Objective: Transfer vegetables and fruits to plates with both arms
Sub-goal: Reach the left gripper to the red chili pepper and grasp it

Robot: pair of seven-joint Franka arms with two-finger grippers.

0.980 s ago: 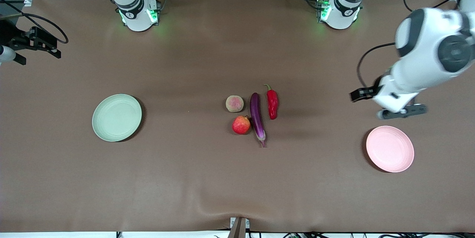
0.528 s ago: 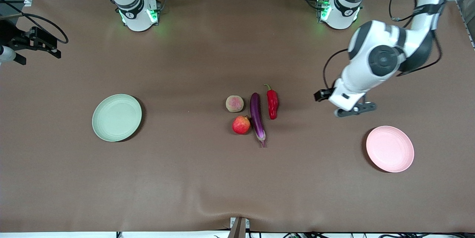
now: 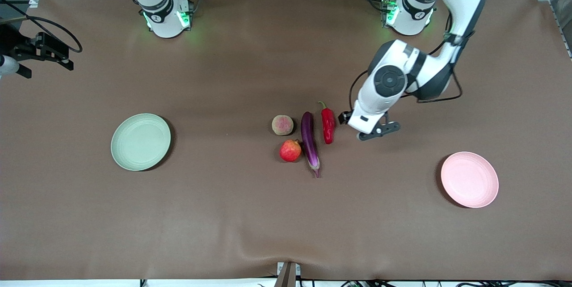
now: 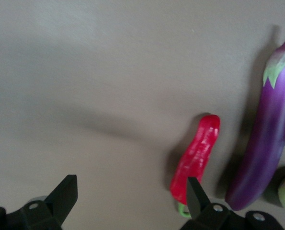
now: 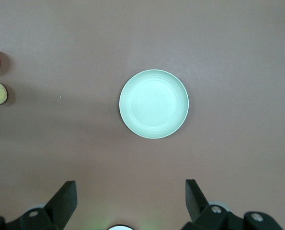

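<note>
I hold the left gripper [image 3: 374, 130] wide open beside the chili pepper [image 3: 328, 125] — ready to straddle it — while the right gripper [image 5: 128, 201], open, waits high over the green plate [image 5: 153, 104].

A brown cloth-covered table [image 3: 232, 215] carries everything. Just beside the left gripper [image 3: 373, 131] lies a wrinkled red chili pepper [image 3: 328, 124], then a long glossy purple eggplant [image 3: 309, 141], a small round red apple [image 3: 290, 150] and a dull tan-green fruit [image 3: 282, 125]. A pale pink round plate [image 3: 469, 179] sits near that gripper; a pale green round plate [image 3: 140, 141] lies well apart.
</note>
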